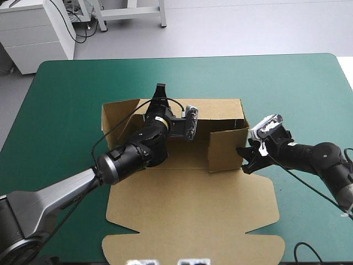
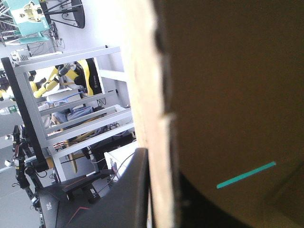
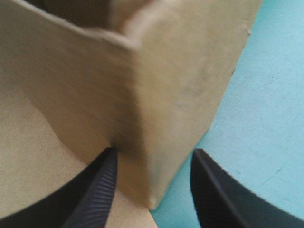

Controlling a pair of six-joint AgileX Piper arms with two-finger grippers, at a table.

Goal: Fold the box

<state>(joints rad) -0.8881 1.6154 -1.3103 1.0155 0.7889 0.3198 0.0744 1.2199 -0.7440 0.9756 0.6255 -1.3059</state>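
The brown box lies mid-table with its back wall and right-hand corner flap raised, and its wide lid panel flat toward the near edge. My left gripper reaches over the back wall's top edge. In the left wrist view, the left gripper is all but shut, with the wall's pale cut edge between its fingers. My right gripper sits at the box's front right corner. In the right wrist view, that gripper is open and its black fingers straddle the upright corner.
Bare teal-green cover surrounds the box on the left, far and right sides. The flat lid panel reaches almost to the table's near edge. My left arm reaches over the box, above its floor.
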